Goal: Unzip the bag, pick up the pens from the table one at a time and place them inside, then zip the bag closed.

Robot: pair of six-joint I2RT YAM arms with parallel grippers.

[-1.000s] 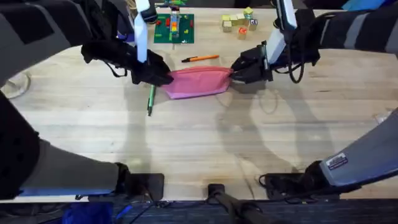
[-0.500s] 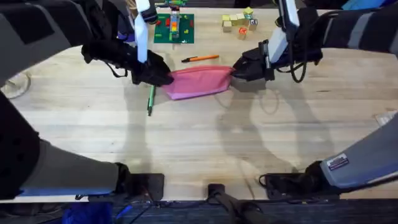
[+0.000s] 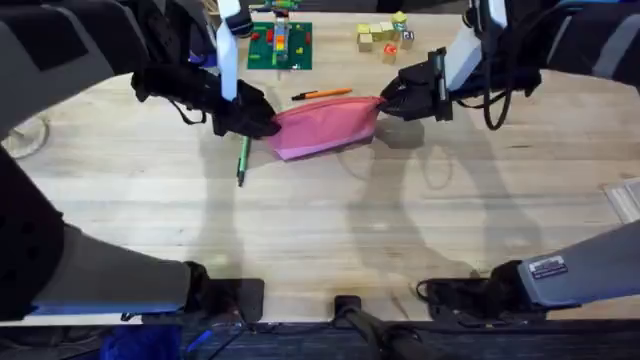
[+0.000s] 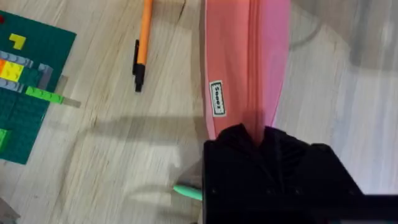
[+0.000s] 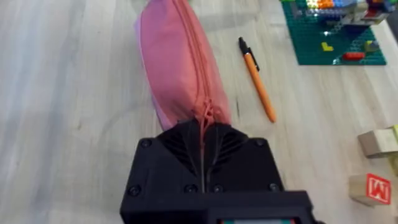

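Bag (image 3: 325, 126) (pink), each end pinched in jaws, on table (image 3: 320, 230)

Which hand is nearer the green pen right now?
Left. The left hand clamps the pink fabric pouch's end, right above the green pen. The right hand grips the pouch's far end.

I am seeing a small white label (image 4: 216, 98) sewn on the side of the bag (image 4: 245, 62), near the end my left gripper (image 4: 252, 142) is holding; its dark lettering is too small for me to read. I am also making out a red letter M on a wooden block (image 5: 371, 188).
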